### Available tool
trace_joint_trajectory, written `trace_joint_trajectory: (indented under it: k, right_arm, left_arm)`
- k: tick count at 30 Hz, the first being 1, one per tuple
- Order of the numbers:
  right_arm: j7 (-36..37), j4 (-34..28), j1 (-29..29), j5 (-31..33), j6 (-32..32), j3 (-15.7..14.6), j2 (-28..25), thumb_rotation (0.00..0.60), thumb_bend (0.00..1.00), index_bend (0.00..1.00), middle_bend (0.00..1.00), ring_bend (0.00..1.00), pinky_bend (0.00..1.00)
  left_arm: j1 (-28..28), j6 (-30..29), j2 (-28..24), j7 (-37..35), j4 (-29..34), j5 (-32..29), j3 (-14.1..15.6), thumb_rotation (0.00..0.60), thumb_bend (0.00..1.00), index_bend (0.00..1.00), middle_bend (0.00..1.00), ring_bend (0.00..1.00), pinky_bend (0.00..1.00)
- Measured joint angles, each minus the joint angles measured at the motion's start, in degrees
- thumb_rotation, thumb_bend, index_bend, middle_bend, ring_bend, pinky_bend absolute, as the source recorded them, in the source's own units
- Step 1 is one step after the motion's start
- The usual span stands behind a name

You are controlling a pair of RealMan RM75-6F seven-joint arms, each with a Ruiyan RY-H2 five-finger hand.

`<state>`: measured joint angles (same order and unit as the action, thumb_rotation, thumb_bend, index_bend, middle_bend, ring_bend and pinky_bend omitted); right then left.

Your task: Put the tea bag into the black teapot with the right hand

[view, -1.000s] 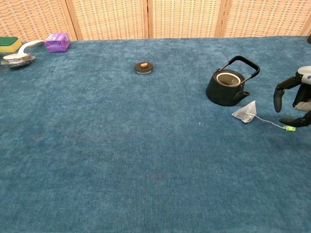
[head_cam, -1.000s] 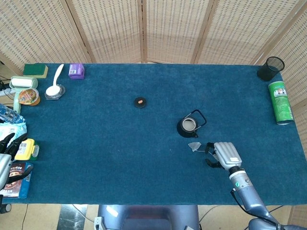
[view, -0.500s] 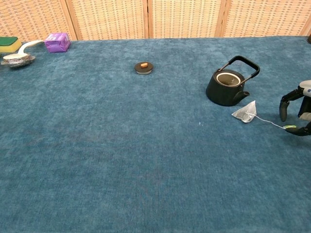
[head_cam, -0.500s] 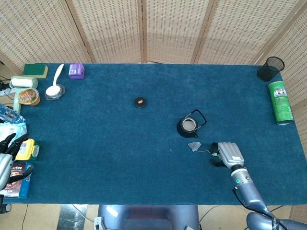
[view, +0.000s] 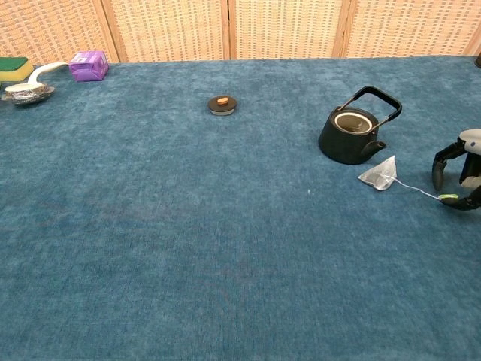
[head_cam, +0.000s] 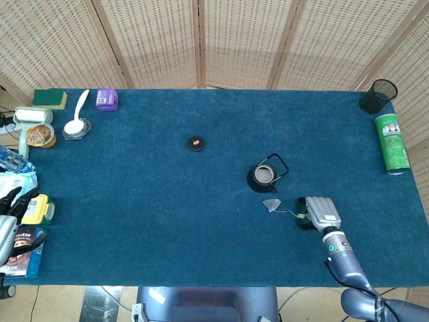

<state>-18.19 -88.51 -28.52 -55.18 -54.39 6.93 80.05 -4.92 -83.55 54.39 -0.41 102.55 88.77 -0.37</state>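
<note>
The black teapot point(head_cam: 263, 176) point(view: 353, 129) stands lidless with its handle up, right of the table's middle. Just in front of its spout lies the white tea bag point(head_cam: 271, 204) point(view: 379, 174). Its string runs right to a small green tag point(view: 449, 197). My right hand point(head_cam: 318, 212) point(view: 460, 173) hangs low over the tag, with fingers point(view: 438, 167) curled down on either side of it and still apart. The tag lies on the cloth by the thumb tip and nothing is held. My left hand point(head_cam: 9, 204) is at the table's left edge, fingers spread and empty.
The teapot's lid point(head_cam: 196, 143) point(view: 222, 104) lies on the blue cloth left of the pot. A purple box point(view: 89, 65), spoon dish point(head_cam: 76, 127) and sponge point(head_cam: 49, 98) sit far left. Snack packs point(head_cam: 37, 209) lie by my left hand. A green can point(head_cam: 393, 152) and black mesh cup point(head_cam: 378, 96) stand far right.
My right hand has slid a little to the right and sunk toward the cloth, bringing its fingers down around the green tag. The tea bag and teapot have not moved.
</note>
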Motion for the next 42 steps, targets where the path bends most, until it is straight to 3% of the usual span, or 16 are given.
trace_joint_trajectory:
  k: [42]
  right_arm:
    - [-2.31, 1.57, -1.47, 5.12, 0.06, -0.83, 0.89, 0.600, 0.47, 0.54, 1.00, 1.00, 1.00]
  left_arm:
    - [0.26, -0.42, 0.33, -0.41, -0.70, -0.16, 0.35, 0.600, 0.27, 0.05, 0.19, 0.03, 0.12]
